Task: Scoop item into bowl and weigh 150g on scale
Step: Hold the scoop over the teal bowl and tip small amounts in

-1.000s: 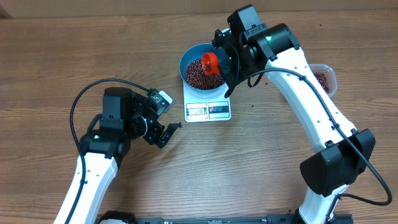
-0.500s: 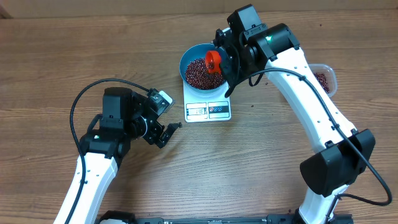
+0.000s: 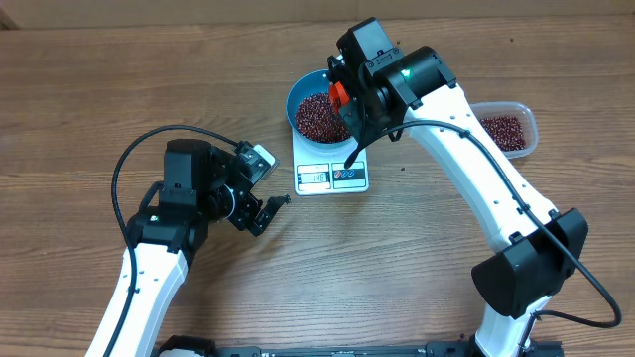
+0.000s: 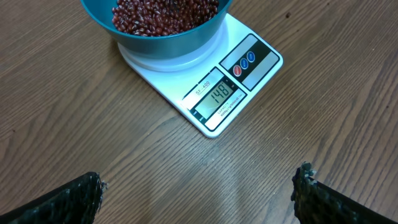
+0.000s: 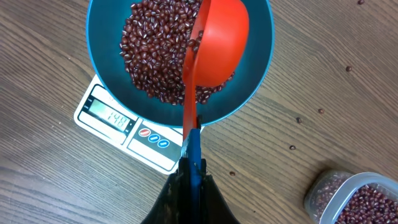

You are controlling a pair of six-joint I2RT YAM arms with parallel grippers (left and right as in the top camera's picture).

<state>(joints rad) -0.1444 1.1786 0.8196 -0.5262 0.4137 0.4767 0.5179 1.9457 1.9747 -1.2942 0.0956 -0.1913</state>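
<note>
Beans (image 3: pixel 319 116) in bowl (image 3: pixel 297 95) on scale (image 3: pixel 332 177); right end effector (image 5: pixel 191 167) clenched on scoop (image 5: pixel 221 43), left end effector (image 4: pixel 199 190) released

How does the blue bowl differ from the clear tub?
The bowl is round and opaque blue; the tub is clear and rounded-rectangular. The bowl sits on the scale; the tub sits on the table, off to one side. A red scoop is over the bowl, not the tub. Both hold red-brown beans.

Brown wood-grain table (image 3: pixel 79 79), soft even light
</note>
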